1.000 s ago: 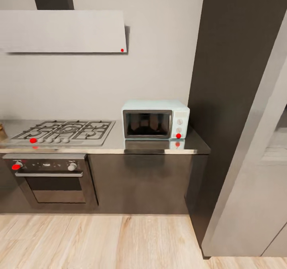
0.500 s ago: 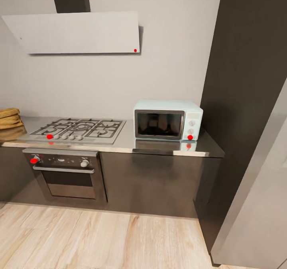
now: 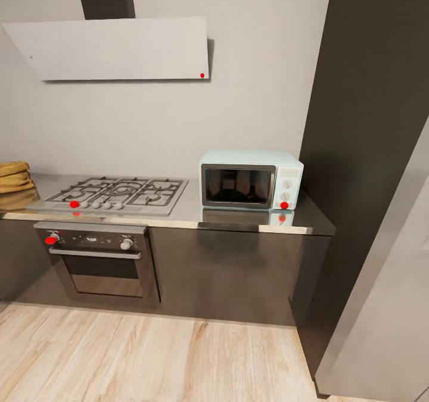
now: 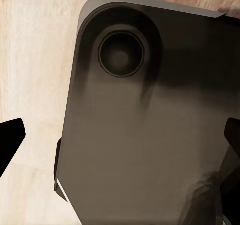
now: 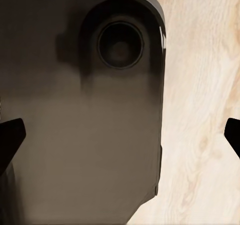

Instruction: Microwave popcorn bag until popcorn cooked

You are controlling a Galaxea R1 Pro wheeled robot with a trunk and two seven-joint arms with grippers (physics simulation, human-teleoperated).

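The pale mint-blue microwave (image 3: 250, 178) stands with its dark glass door closed at the right end of the grey countertop (image 3: 185, 212). A tan-brown crumpled popcorn bag (image 3: 13, 177) sits on the countertop at the far left, partly cut off by the picture's edge. In the left wrist view, my left gripper (image 4: 120, 145) is open and empty, hanging over my dark base (image 4: 150, 135) and the wood floor. My right gripper (image 5: 120, 135) is likewise open, its black fingertips (image 5: 10, 137) spread wide with nothing between them.
A gas hob (image 3: 116, 192) lies between the bag and the microwave, with a built-in oven (image 3: 98, 259) under it and a hood (image 3: 113, 47) above. A tall dark cabinet (image 3: 369, 122) rises right of the microwave. Light wood floor (image 3: 149, 360) stretches before the cabinets.
The camera swung left between one second and half a second ago, bringing the popcorn bag into the picture. Since then nothing has moved.
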